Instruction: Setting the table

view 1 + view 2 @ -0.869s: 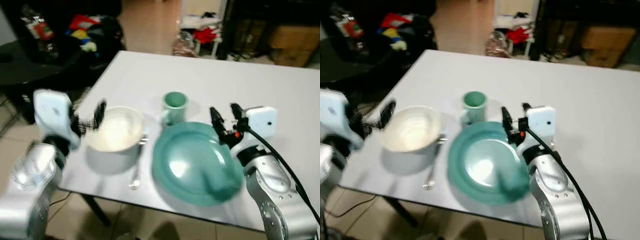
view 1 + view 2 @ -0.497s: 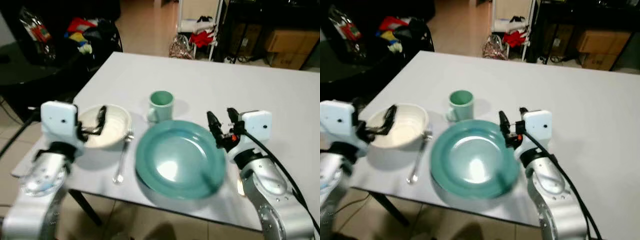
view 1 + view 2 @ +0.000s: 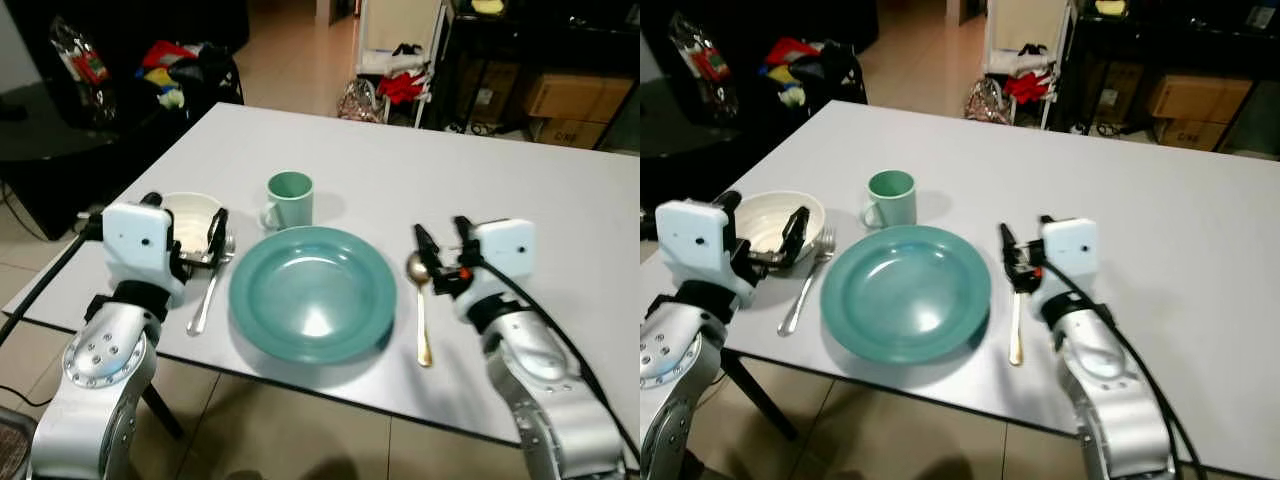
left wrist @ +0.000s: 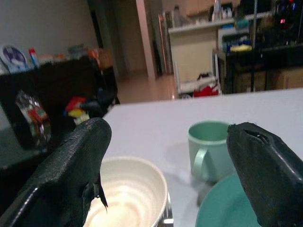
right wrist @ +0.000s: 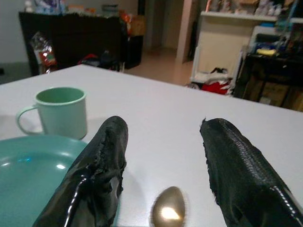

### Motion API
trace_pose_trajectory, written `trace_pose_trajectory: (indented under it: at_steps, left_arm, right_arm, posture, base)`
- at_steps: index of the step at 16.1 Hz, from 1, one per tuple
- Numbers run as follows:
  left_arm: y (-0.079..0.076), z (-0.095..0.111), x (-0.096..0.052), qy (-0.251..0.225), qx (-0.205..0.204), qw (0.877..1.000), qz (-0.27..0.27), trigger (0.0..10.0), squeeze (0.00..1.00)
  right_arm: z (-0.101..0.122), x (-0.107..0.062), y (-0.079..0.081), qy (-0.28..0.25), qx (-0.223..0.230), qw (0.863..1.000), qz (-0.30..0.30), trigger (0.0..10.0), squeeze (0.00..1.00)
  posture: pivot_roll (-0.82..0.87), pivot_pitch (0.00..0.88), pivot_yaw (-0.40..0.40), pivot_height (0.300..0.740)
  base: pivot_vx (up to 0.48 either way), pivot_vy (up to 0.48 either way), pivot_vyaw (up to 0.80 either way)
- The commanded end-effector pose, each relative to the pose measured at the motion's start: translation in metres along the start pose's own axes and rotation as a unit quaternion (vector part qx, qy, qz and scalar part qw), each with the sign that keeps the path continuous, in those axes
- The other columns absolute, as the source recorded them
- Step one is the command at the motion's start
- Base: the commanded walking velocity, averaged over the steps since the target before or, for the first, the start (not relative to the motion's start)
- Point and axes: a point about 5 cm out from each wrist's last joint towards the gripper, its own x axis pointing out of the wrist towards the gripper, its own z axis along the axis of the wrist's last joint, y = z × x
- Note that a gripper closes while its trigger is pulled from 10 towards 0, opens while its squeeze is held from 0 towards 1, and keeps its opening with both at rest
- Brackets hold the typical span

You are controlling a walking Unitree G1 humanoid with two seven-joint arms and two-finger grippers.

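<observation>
Nearest the table's (image 3: pixel 560 190) front edge sits a glossy teal plate (image 3: pixel 312 292), a silver fork (image 3: pixel 208 287) left of it, a gold spoon (image 3: pixel 420 305) right. Both grippers hover spread: left gripper (image 3: pixel 190 235) over the cream bowl (image 3: pixel 190 215), right gripper (image 3: pixel 440 255) above the spoon. Beyond stands a green mug (image 3: pixel 288 199).

Cardboard boxes (image 3: pixel 570 95), perhaps clothes (image 3: pixel 405 85)

left gripper (image 3: pixel 195 238): raised, jaws apart | right gripper (image 3: pixel 440 250): raised, jaws apart
</observation>
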Motion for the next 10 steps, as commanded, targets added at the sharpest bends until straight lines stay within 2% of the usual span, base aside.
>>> trace_pose_trajectory:
  at_steps: [1,4,10]
  left_arm:
    - [0.0018,-0.0017,0.0019,0.000,0.002,1.000,0.003,10.0,0.96]
    - [-0.0012,-0.0003,0.0045,-0.007,-0.001,1.000,0.000,10.0,0.96]
    - [-0.0026,-0.0051,-0.0013,0.000,-0.007,1.000,-0.003,10.0,0.96]
  right_arm:
    - [0.0027,0.0023,0.0020,-0.009,0.001,1.000,0.006,10.0,0.00]
    - [0.0047,0.0053,-0.0002,-0.014,-0.007,1.000,0.008,10.0,0.00]
    - [0.0009,0.0043,-0.0043,-0.003,-0.015,1.000,0.005,10.0,0.00]
  posture:
    - [0.04,0.000,0.012,0.740]
    - [0.04,0.000,-0.001,0.740]
    - [0.04,0.000,0.001,0.740]
  base:
    - [0.000,0.000,0.00]
    - [0.000,0.000,0.00]
    - [0.000,0.000,0.00]
